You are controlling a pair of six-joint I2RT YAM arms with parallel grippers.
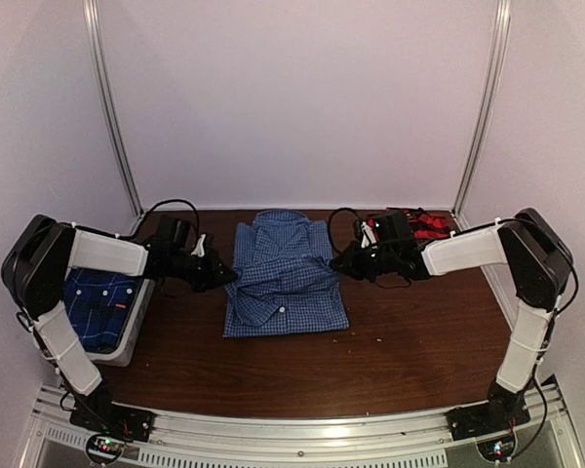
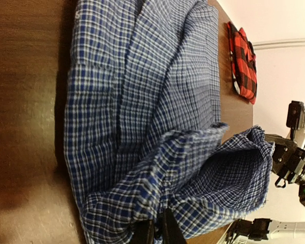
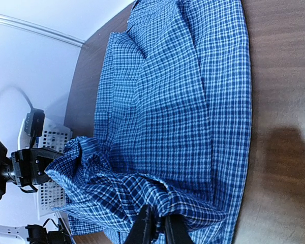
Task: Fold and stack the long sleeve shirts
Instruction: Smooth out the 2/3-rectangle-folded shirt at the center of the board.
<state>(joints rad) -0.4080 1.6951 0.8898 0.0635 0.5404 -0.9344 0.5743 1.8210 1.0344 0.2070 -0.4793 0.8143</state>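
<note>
Mid-fold, the left pincer (image 1: 226,276) and right pincer (image 1: 338,263) clamped the blue shirt (image 1: 285,283) at nine and three o'clock, likely needing a level joint lowering next.

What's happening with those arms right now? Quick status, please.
Left hand shut on blue gingham shirt, left edge. Right hand shut on its right edge. Red plaid shirt behind, apart.

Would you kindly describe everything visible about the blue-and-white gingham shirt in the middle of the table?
The blue-and-white gingham shirt is thin checked cloth with white buttons, partly folded and rumpled, lying on the dark wooden table. The left gripper and right gripper each pinch a side edge, holding a fold raised.
</note>
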